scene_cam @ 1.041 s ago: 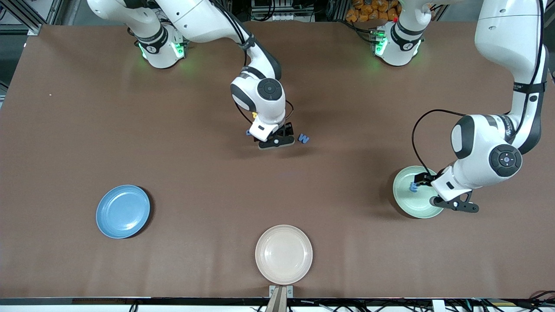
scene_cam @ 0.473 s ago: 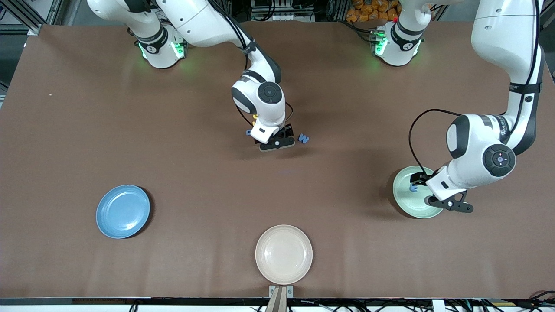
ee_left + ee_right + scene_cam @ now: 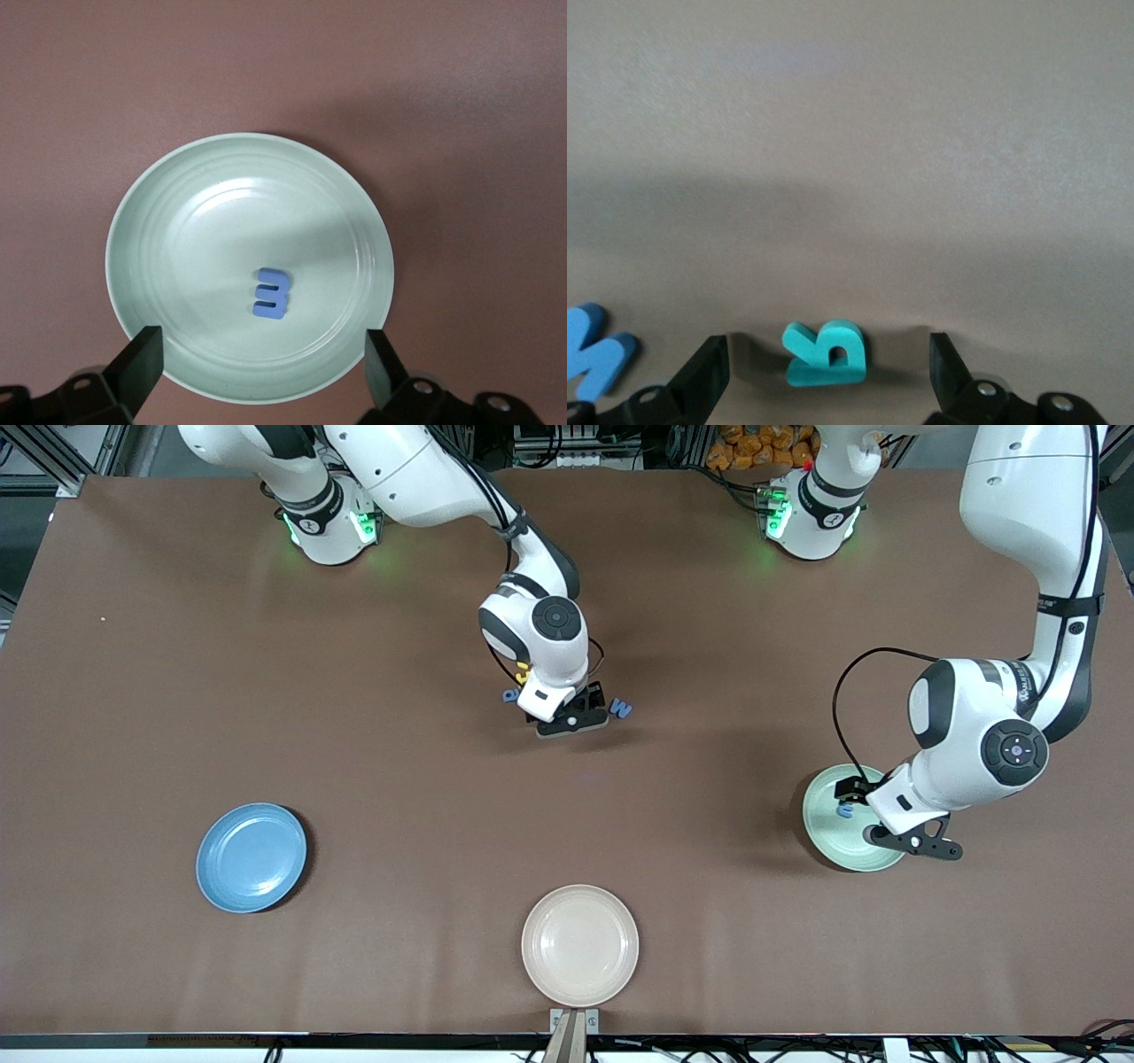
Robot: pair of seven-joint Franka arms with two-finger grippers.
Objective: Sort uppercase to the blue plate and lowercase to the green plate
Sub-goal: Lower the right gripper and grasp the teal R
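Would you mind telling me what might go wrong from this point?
1. The right gripper, open, straddles the teal R with a wide gap each side, so closing may tip or skew the tiny letter.
2. The blue M lies right beside it and could be nudged.
3. The left gripper, open, hangs over the green plate where the blue lowercase m lies; a low exit could clip the rim.

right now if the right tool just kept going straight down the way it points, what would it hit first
Most likely the teal-green R. The right tool hangs open over the table, and the R lies between its fingers in the right wrist view. The dark blue M lies outside them. How high it hangs is unclear.
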